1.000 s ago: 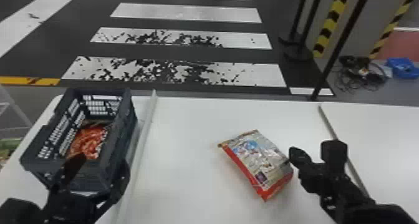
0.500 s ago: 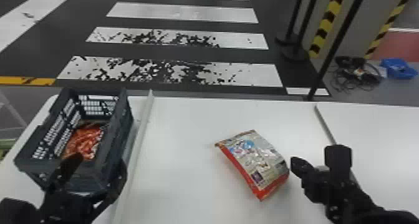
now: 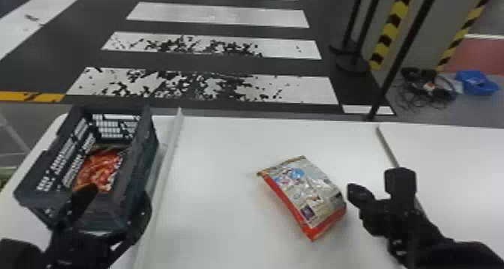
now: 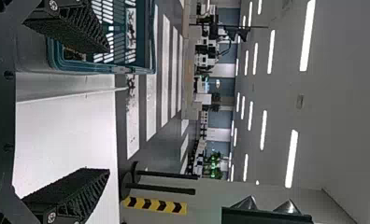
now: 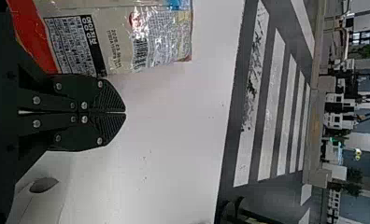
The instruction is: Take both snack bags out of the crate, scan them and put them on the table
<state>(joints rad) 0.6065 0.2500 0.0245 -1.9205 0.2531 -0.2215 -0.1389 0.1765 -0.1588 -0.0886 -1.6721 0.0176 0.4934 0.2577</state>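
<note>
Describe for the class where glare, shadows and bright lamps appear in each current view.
Head view: a soft shadow on the table beside the snack bag; left wrist view: rows of bright ceiling lights; right wrist view: glare glinting off the snack bag's plastic.

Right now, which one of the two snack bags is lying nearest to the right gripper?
The bag with the red edge, out on the white table, beside the right gripper; the other bag, orange-red, lies inside the crate.
</note>
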